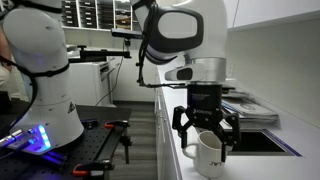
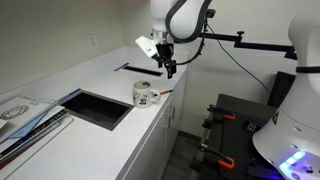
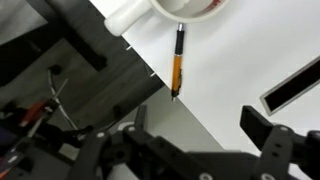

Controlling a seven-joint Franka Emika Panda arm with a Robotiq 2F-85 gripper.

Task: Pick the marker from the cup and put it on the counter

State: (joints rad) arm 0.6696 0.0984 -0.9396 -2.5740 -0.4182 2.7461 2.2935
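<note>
The cup (image 2: 144,94) is white, inside and out, with a small dark mark on its side. The marker (image 3: 177,62) has an orange barrel with black ends. The surface (image 2: 110,75) is plain white with no pattern, and the sink recess (image 2: 95,108) is near black. The fingers (image 1: 183,128) are black, on a glossy white arm (image 1: 185,30) with black joints.

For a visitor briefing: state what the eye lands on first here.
The white arm hangs its open tool off to one side of the white cup at the front edge of the counter. An orange marker lies on the counter beside the cup, outside it. Further along, a dark sink is set into the counter.
</note>
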